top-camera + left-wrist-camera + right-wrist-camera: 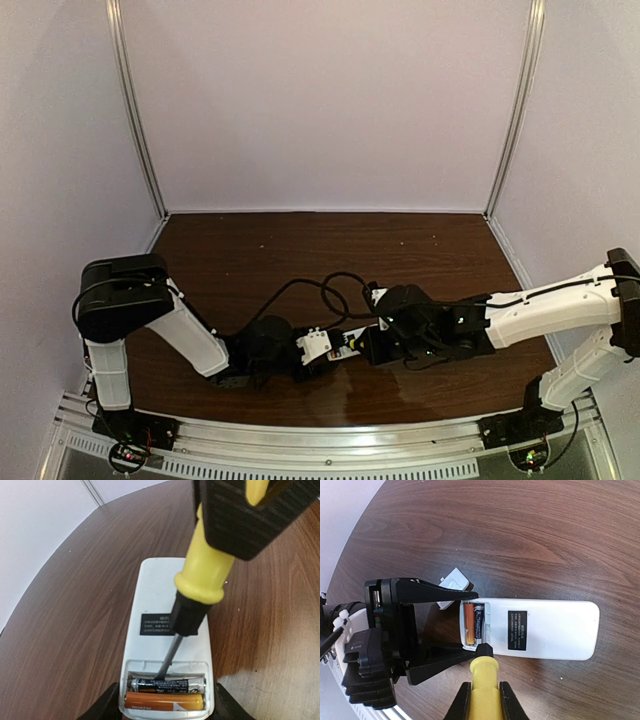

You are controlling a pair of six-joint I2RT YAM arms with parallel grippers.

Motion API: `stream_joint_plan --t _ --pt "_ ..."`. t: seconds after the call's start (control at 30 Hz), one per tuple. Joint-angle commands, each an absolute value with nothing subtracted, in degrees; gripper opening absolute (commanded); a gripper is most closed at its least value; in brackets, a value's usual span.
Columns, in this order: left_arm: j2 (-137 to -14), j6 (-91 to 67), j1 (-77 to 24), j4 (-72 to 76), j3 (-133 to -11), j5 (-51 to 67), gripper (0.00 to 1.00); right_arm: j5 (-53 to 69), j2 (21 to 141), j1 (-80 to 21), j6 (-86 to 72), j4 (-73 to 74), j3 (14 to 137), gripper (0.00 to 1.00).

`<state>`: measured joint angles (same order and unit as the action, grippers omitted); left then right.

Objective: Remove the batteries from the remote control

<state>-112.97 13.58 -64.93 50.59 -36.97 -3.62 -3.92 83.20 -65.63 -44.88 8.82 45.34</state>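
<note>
The white remote control (165, 595) lies back-up on the brown table, its battery bay open. Inside lie two batteries side by side: a dark one (170, 685) and an orange one (165, 701). My left gripper (167, 711) is shut on the bay end of the remote, one finger at each side. My right gripper (485, 700) is shut on the yellow-handled screwdriver (484, 680). The screwdriver's metal tip (163, 672) rests against the dark battery at the bay's edge. In the right wrist view the remote (545, 629) and both batteries (474, 625) show too.
The small white cover piece (454, 585) lies on the table just beyond the left gripper's finger (430, 591). Both grippers meet at the table's front middle, left (332, 352) and right (366, 346). Black cables (330, 290) loop behind them. White walls enclose the table.
</note>
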Motion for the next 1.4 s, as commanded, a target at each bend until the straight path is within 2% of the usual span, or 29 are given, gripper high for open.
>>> stream_joint_plan --t 0.0,0.9,1.37 --pt "-113.29 14.53 -65.28 57.21 -37.57 -2.09 0.00 -1.42 83.15 -64.59 -44.21 8.49 43.41 0.00" --pt "-113.21 15.38 -65.30 58.36 -36.65 -1.77 0.00 4.71 83.34 -62.29 -42.72 3.65 39.88 0.00" --pt "-113.12 15.46 -65.27 57.83 -36.83 -2.29 0.00 -6.63 86.13 -64.30 -40.64 20.89 49.62 0.00"
